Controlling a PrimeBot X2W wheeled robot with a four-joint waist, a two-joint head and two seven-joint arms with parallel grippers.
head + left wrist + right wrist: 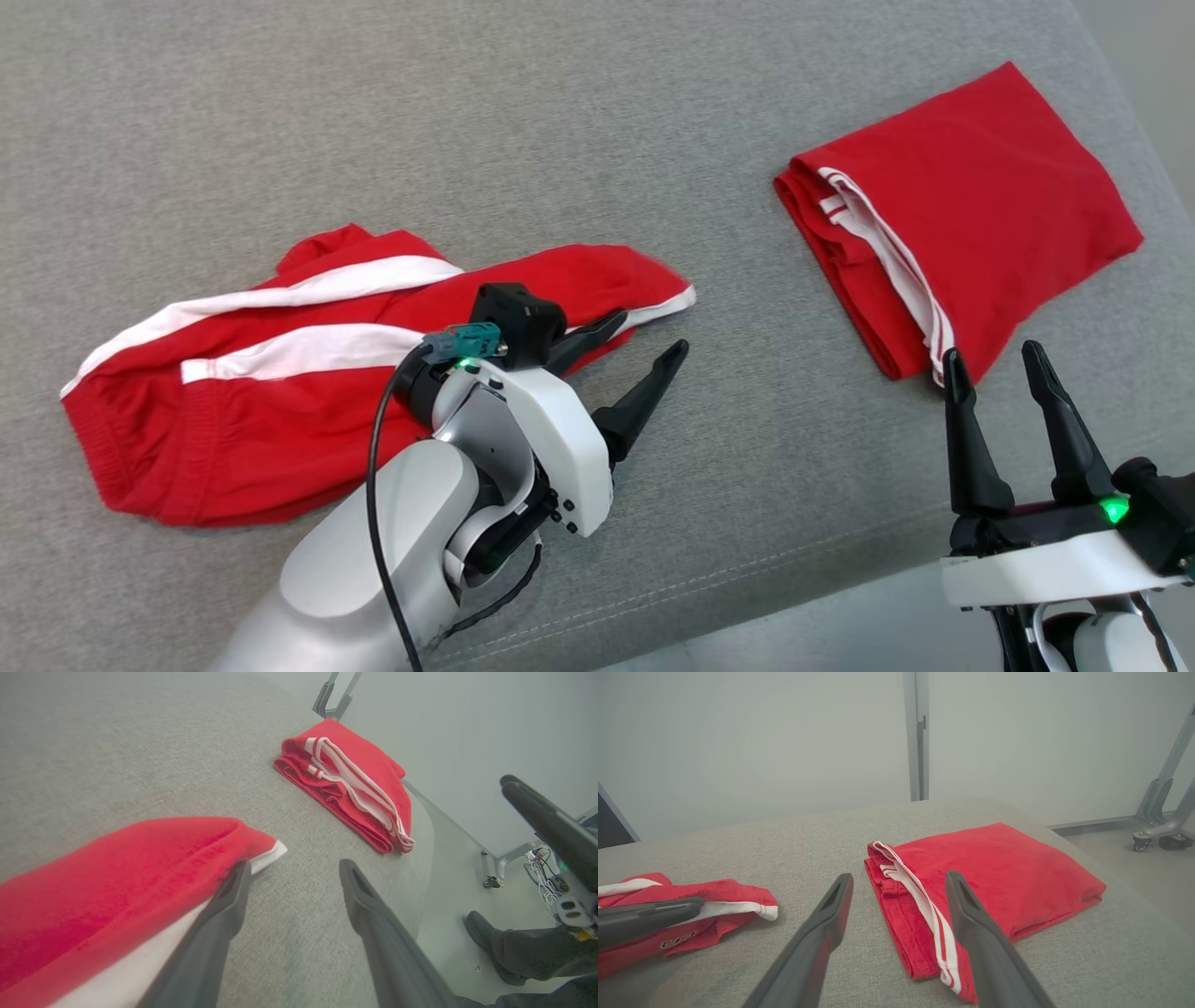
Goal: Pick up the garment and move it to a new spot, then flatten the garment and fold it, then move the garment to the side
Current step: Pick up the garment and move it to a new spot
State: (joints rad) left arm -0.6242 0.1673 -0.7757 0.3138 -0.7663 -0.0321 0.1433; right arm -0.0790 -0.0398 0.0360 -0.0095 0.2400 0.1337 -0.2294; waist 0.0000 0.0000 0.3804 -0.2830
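A crumpled red garment with white stripes lies spread on the grey cushion at the left. Its white-hemmed right end sits by my left gripper, which is open. One of that gripper's fingers lies against the cloth and the other stands over bare cushion, so nothing is held. My right gripper is open too, its tips just short of the near edge of a second, folded red garment. The right wrist view shows both garments, the folded one and the crumpled one.
The cushion's front edge with its seam runs close below both arms, floor beyond it. A person's shoe and dark trouser leg stand on the floor at the right. Metal frame legs on castors and cables are past the cushion's right end.
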